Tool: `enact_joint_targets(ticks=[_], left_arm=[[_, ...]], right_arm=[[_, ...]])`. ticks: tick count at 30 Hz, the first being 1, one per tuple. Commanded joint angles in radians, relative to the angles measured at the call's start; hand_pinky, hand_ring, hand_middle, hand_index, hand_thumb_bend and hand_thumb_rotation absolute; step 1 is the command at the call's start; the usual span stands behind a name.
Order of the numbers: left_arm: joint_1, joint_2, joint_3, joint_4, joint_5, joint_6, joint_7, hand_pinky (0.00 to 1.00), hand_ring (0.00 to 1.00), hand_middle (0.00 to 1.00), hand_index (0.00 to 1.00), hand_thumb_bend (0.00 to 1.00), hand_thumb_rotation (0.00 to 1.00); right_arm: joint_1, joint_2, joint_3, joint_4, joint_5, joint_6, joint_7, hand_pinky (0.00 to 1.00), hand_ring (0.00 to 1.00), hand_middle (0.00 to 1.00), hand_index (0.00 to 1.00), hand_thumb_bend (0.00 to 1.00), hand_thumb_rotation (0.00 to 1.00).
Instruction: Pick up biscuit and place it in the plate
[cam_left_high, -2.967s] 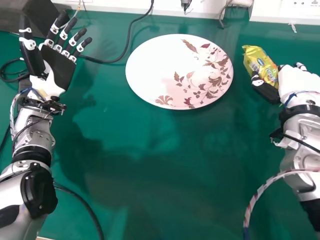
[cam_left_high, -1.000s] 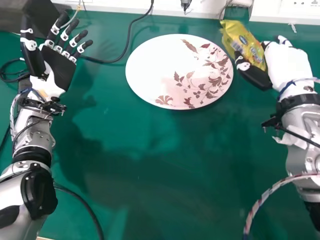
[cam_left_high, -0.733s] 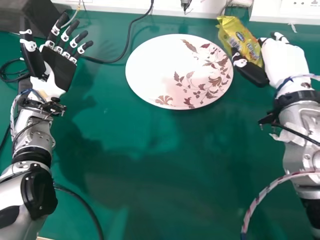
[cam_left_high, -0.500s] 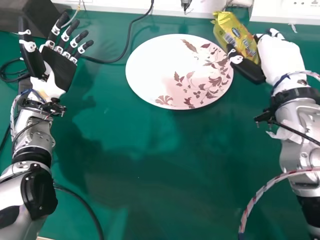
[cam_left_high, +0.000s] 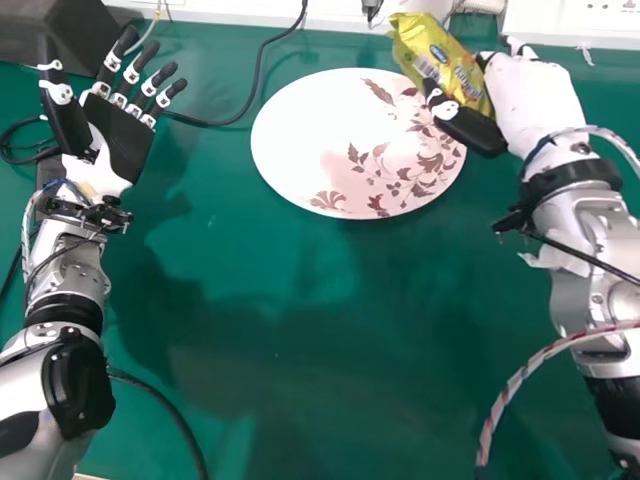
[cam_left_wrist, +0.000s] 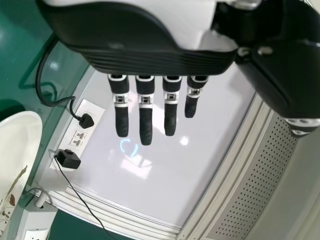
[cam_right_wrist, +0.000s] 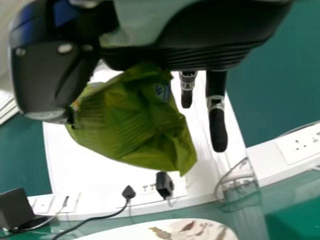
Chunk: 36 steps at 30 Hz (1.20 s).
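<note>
In the head view my right hand (cam_left_high: 530, 100) is at the plate's upper right, its thumb and fingers round the yellow biscuit packet (cam_left_high: 440, 65). The packet overlaps the upper right rim of the white plate (cam_left_high: 310, 130) with its leaf pattern. In the right wrist view the crumpled packet (cam_right_wrist: 137, 122) is held beside the thumb of my right hand (cam_right_wrist: 200, 35), with two fingers extending past it. My left hand (cam_left_high: 120, 135) is at the upper left, palm up with straight fingers; the left wrist view shows these fingers of the left hand (cam_left_wrist: 145, 112) too.
A black cable (cam_left_high: 258, 80) curves across the green table (cam_left_high: 300, 340) between my left hand and the plate. A dark box (cam_left_high: 65, 35) stands at the back left. White socket strips (cam_left_high: 590, 20) run along the back edge.
My right hand has moved left with the packet, from the right of the plate to over its upper right rim. My left arm has kept still.
</note>
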<state>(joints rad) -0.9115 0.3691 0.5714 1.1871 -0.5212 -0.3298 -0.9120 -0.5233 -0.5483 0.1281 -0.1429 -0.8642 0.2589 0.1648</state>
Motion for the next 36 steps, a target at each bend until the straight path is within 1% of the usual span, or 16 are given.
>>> enact_joint_targets(ticks=[1, 4, 7, 10, 18, 22, 27, 30, 36], left_arm=[[0.014, 0.010, 0.004, 0.001, -0.001, -0.010, -0.001, 0.80, 0.78, 0.88, 0.99, 0.94, 0.34], [0.013, 0.014, 0.006, 0.005, -0.002, -0.010, -0.002, 0.82, 0.79, 0.88, 0.99, 0.97, 0.25], [0.011, 0.015, 0.007, 0.006, -0.005, -0.004, -0.007, 0.83, 0.79, 0.89, 0.99, 0.98, 0.21], [0.009, 0.017, 0.008, 0.009, -0.006, -0.001, -0.012, 0.83, 0.80, 0.89, 0.99, 0.98, 0.22], [0.004, 0.016, 0.003, 0.012, 0.001, 0.006, 0.008, 0.83, 0.80, 0.90, 0.99, 0.98, 0.23], [0.002, 0.014, 0.005, 0.013, -0.002, 0.004, -0.002, 0.83, 0.80, 0.90, 0.99, 0.98, 0.23], [0.003, 0.012, 0.004, 0.014, 0.000, -0.006, -0.002, 0.81, 0.78, 0.89, 0.99, 0.98, 0.23], [0.001, 0.013, 0.006, 0.018, -0.001, 0.002, 0.004, 0.81, 0.79, 0.89, 0.99, 0.97, 0.22], [0.001, 0.010, 0.001, 0.017, 0.007, -0.017, 0.016, 0.82, 0.79, 0.89, 0.99, 0.96, 0.22]], right_arm=[[-0.022, 0.008, 0.006, 0.004, 0.016, -0.028, -0.020, 0.27, 0.45, 0.42, 0.53, 0.50, 0.00], [-0.042, 0.019, 0.012, 0.027, 0.020, -0.041, -0.020, 0.28, 0.45, 0.43, 0.53, 0.50, 0.00], [-0.060, 0.025, 0.020, 0.054, 0.023, -0.054, -0.024, 0.27, 0.45, 0.43, 0.53, 0.50, 0.00], [-0.074, 0.029, 0.028, 0.076, 0.022, -0.061, -0.030, 0.27, 0.45, 0.43, 0.53, 0.50, 0.00], [-0.108, 0.031, 0.039, 0.115, 0.025, -0.083, -0.034, 0.27, 0.45, 0.42, 0.53, 0.50, 0.00], [-0.125, 0.031, 0.044, 0.128, 0.021, -0.091, -0.031, 0.28, 0.45, 0.43, 0.53, 0.50, 0.00], [-0.149, 0.024, 0.053, 0.165, 0.022, -0.126, -0.042, 0.27, 0.45, 0.43, 0.53, 0.50, 0.00], [-0.166, 0.022, 0.061, 0.194, 0.022, -0.141, -0.039, 0.27, 0.45, 0.43, 0.53, 0.50, 0.00], [-0.199, 0.027, 0.080, 0.250, 0.019, -0.154, -0.045, 0.27, 0.45, 0.43, 0.53, 0.50, 0.00]])
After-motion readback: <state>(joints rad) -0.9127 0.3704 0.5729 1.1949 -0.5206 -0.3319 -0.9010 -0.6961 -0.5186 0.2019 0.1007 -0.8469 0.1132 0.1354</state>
